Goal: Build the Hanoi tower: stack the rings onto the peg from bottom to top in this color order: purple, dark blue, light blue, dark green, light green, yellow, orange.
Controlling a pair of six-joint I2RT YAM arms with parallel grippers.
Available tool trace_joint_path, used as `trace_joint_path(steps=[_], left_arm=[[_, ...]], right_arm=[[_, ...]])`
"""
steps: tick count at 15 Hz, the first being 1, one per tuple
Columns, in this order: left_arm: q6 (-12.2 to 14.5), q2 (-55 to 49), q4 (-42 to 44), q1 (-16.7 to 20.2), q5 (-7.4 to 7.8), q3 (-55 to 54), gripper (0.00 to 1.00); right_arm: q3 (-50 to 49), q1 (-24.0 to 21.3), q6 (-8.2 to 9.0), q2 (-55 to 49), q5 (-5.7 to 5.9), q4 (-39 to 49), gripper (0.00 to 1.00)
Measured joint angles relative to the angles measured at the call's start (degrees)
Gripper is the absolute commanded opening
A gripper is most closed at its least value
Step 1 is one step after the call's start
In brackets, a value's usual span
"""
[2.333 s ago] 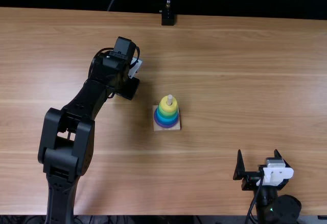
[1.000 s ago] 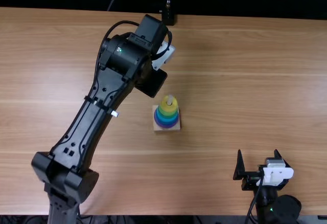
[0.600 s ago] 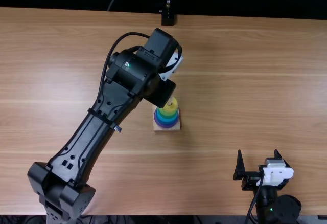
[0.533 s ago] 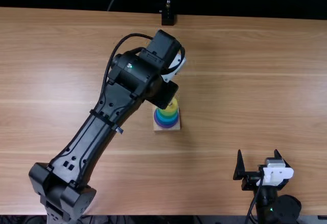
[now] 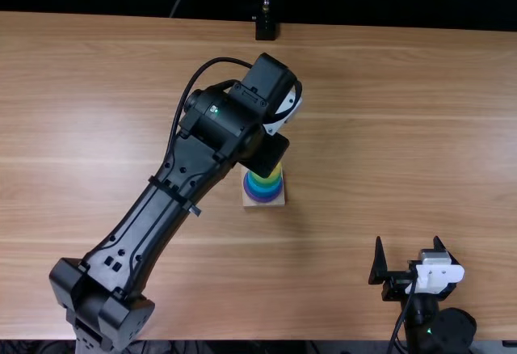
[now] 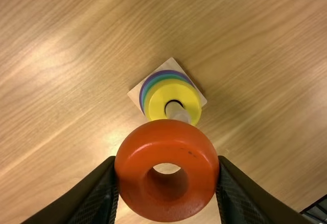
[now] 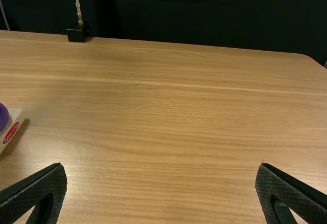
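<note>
Orange ring (image 6: 166,139) is clamped between the left gripper's (image 5: 266,156) two fingers, close to the upper end of the pale peg (image 6: 178,112); I cannot tell whether ring and peg touch. On the top view's clock, centred on the table (image 5: 404,128), the square wooden base (image 5: 276,203) sits just toward six o'clock from the middle. Its stack has the yellow ring (image 6: 156,98) uppermost and the purple ring (image 5: 260,198) lowest, with green and blue between. Out at four o'clock, the right gripper (image 5: 408,245) has its fingers wide apart.
</note>
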Motion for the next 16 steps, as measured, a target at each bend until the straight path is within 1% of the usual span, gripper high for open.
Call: trace_joint_path(steps=[16], left_arm=[[-0.44,4.33,0.57,-0.79,0.22,0.0,0.0]], right_arm=[[0.0,-0.02,-0.04,0.0,-0.02,0.02,1.0]])
